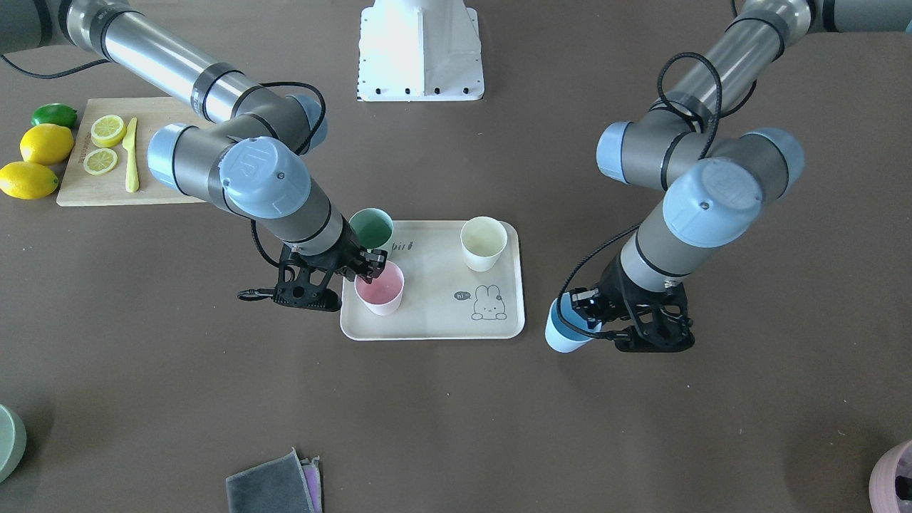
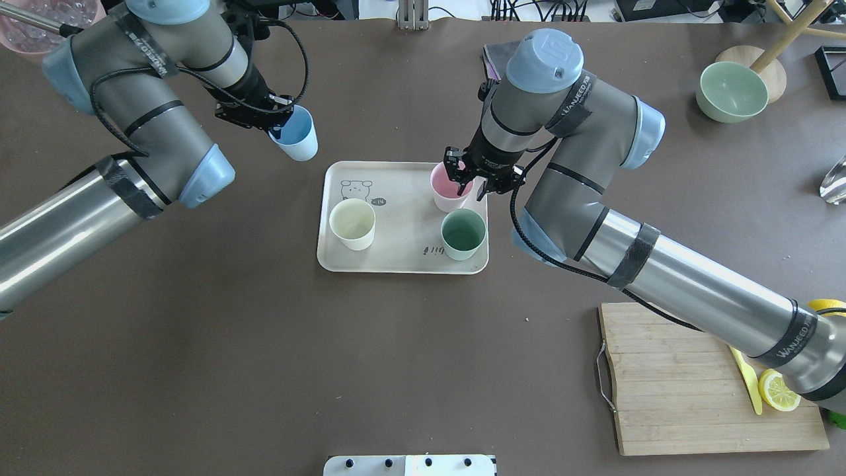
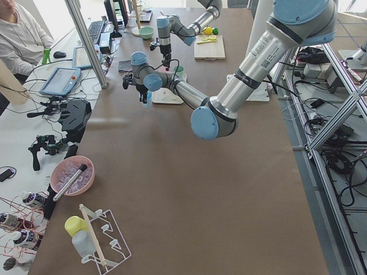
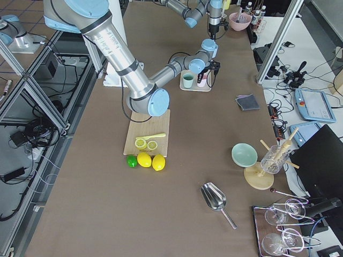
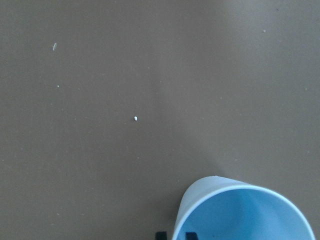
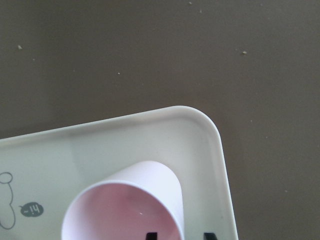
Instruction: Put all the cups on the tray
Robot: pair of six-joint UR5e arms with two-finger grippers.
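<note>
The cream tray [image 1: 434,313] lies mid-table. On it stand the mint green cup [image 1: 372,229], the cream white cup [image 1: 483,244] and the pale pink cup [image 1: 381,288]. My right gripper [image 1: 370,267] is over the pink cup's rim, with one finger inside and one outside. In the right wrist view the fingertips [image 6: 210,235] stand apart from the wall of the pink cup [image 6: 125,205], so the gripper looks open. My left gripper [image 2: 274,125] is shut on the rim of the light blue cup [image 2: 294,135]. It holds the cup tilted, off the tray, beside the end with the bunny drawing.
A bamboo cutting board [image 1: 121,153] with lemon slices and a yellow knife lies on my right side, with lemons [image 1: 46,142] and a lime beside it. A folded grey cloth [image 1: 274,484], a green bowl [image 2: 730,91] and a pink bowl [image 1: 894,484] sit along the far edge.
</note>
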